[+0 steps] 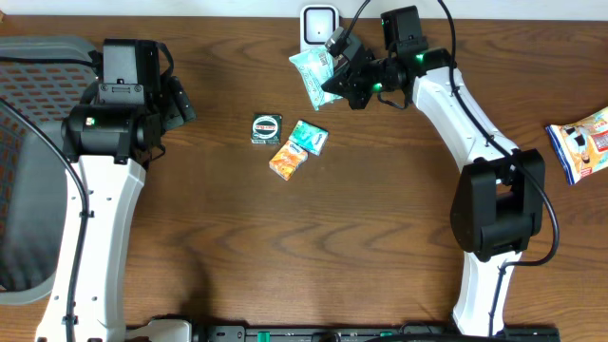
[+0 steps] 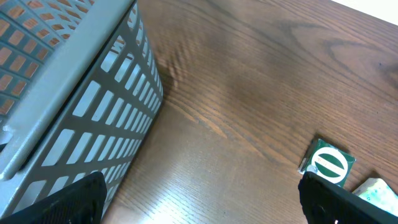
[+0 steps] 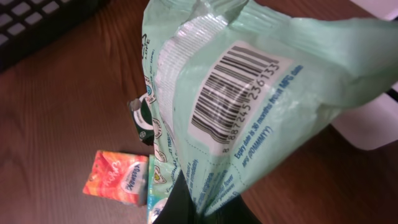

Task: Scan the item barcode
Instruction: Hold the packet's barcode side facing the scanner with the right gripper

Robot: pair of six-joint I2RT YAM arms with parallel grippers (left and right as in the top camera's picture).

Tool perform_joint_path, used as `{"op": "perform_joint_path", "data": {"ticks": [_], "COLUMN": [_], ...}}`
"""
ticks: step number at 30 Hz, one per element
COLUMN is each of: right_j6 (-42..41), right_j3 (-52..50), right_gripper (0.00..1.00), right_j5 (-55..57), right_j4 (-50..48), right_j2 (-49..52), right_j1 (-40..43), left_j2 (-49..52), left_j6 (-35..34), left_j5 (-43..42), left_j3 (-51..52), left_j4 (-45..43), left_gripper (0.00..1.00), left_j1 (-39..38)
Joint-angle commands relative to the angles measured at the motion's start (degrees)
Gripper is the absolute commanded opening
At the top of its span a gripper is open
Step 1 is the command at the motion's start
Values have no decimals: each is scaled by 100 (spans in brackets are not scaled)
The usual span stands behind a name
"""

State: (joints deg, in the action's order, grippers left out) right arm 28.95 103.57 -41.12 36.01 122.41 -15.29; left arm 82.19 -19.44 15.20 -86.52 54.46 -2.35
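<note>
Closest to the right wrist lens, a mint-green packet (image 3: 249,93) is held up by its lower edge in the right pincer (image 3: 193,208), which is clamped shut on it. The wooden table (image 1: 399,237) is spread beneath, and a grey mesh basket (image 1: 28,142) is set at its left end, beside the left pincer (image 1: 180,104), which is spread wide and holds nothing. A white scanner (image 1: 318,21) is placed at the far edge, and the held packet is hung just in front of it. A snack bag (image 1: 581,142) is left at the right edge, and an orange packet (image 1: 288,160) and a teal packet (image 1: 309,137) are left mid-table. The barcode (image 3: 239,93) is turned toward the wrist, seemingly away from the scanner, so a read may be missed. The film is creased and glossy, so the bars may be warped or glared out. With so little edge gripped, the packet could be dropped.
</note>
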Motion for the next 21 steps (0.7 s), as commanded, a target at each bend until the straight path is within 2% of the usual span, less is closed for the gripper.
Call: {"op": "perform_joint_path", "data": {"ticks": [1,5,21], "right_j6": [535,852,846], "right_j3": [131,131,131], "right_gripper": [1,1,1], "right_j5": [-129,-125,-120], "right_j4": [-26,-70,-114], "right_j2": [-26,-26,-26], "right_j1": [-24,-24,-24], "left_j2": [22,22,22], "left_j6": [74,74,74], "left_j5": [72,74,74], "left_j3": [-17,-17,-17], "left_j4": [22,22,22], "left_gripper": [98,98,98], "left_j1": [20,20,20]}}
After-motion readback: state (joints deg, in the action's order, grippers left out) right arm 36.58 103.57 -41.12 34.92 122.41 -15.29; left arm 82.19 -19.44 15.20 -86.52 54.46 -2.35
